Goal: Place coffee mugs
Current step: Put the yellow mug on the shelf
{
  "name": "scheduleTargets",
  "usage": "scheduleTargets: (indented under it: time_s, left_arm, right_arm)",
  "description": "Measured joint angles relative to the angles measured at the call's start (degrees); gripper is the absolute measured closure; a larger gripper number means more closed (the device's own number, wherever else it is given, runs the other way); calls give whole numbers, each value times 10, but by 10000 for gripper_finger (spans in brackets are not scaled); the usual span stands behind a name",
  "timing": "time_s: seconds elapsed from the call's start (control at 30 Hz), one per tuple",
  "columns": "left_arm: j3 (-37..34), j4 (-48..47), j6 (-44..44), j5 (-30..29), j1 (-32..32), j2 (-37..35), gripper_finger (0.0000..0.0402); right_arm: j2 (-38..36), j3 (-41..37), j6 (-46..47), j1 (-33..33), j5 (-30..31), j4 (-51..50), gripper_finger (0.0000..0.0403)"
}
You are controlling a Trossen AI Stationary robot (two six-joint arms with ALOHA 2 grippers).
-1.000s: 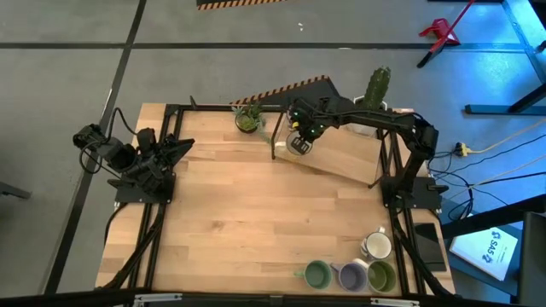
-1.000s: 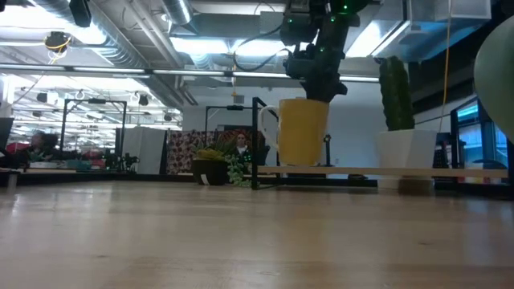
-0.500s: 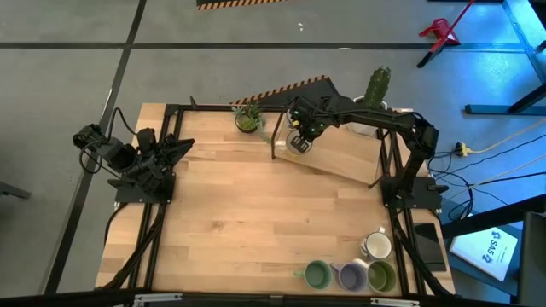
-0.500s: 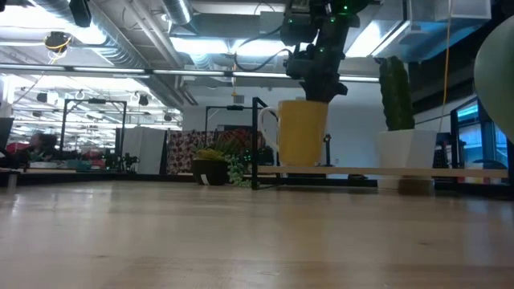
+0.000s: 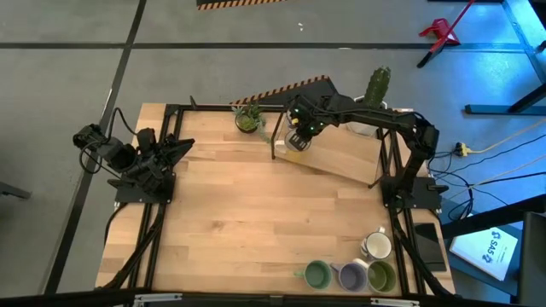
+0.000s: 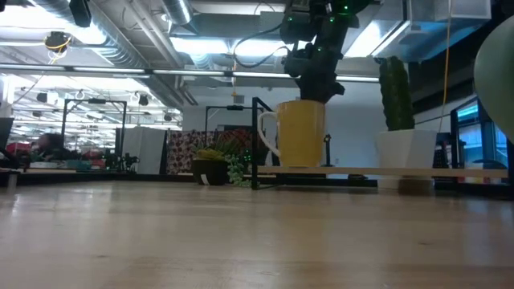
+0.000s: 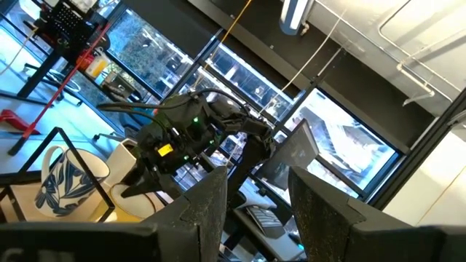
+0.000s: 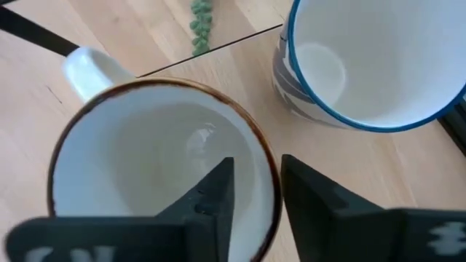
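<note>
A yellow coffee mug with a white inside and a brown rim stands upright on the raised wooden shelf at the table's far side. My right gripper is open just above it, one finger inside the mug and one outside. A white mug with a blue rim stands next to it on the shelf. Several more mugs, green, lavender, green and white, sit at the near right corner. My left gripper waits open at the table's left edge. My right gripper comes from above, pointing down, and straddles the yellow mug's rim on the side away from the handle. Whether either finger touches the wall I cannot tell. The mug stands on its base on the shelf.
A tall cactus in a white pot stands at the shelf's far right end. A small green potted plant sits left of the shelf. A black frame post rises beside the yellow mug. Bare wood lies across the table's middle.
My right gripper has opened over the yellow mug and let go of its rim. The mug has shifted slightly on the shelf and stands on its own base.
</note>
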Motion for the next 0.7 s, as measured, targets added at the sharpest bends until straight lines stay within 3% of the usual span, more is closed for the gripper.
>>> scheduleTargets:
  time_s: [0.17, 0.43, 0.7]
  left_arm:
    - [0, 0, 0, 0, 0, 0, 259]
    - [0, 0, 0, 0, 0, 0, 259]
    - [0, 0, 0, -7, 0, 0, 259]
  right_arm:
    - [-2, 0, -16, 0, -1, 1, 276]
    - [-49, 0, -52, 10, 14, 2, 274]
    - [-53, 1, -139, 131, 60, 61, 298]
